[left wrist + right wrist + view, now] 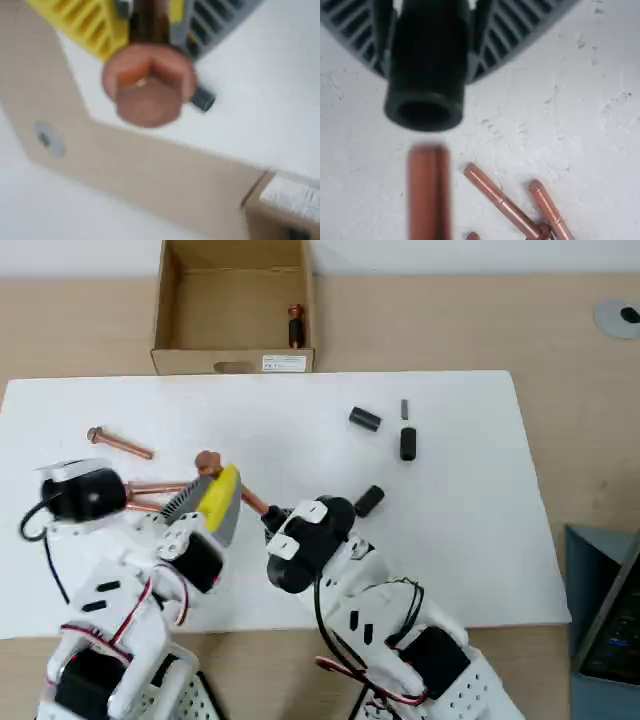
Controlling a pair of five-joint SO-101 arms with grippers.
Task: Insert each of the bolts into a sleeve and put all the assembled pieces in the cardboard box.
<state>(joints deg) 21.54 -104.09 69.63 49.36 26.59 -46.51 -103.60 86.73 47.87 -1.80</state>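
Left pincer (pixel 212 488): mine, clamped on a copper bolt (pixel 148 86) by the shank just under its hex head, above the near left part of the white mat (pixel 470 570).
Right pincer (pixel 427 30): also mine, closed round a black sleeve (pixel 426 95) across its body, above the middle of the mat's near side.
Alignment: the sleeve's open bore faces the bolt's tip. The two are just apart and roughly in line, and I judge the tip has not yet entered.
Bolt handling: stiff metal that will not flex. I expect the smooth shank to pivot in my jaws if pushed off-axis, so a hold close under the head suits it.
Sleeve handling: small, rigid and probably light. It is round, so it may twist or roll, and I should grip mid-body and leave the mouth free.
Loose bolt (pixel 118 443): lying near the mat's left edge.
Pair of bolts (pixel 150 496): lying on the mat just beside my left arm.
Spare sleeve (pixel 365 420): toward the mat's far edge. A second spare sleeve (pixel 408 443) is just beside it, and a third spare sleeve (pixel 369 501) is nearer me.
Cardboard box (pixel 165 310): on the tabletop beyond the mat's far edge, with one assembled piece (pixel 296 325) against its right wall.
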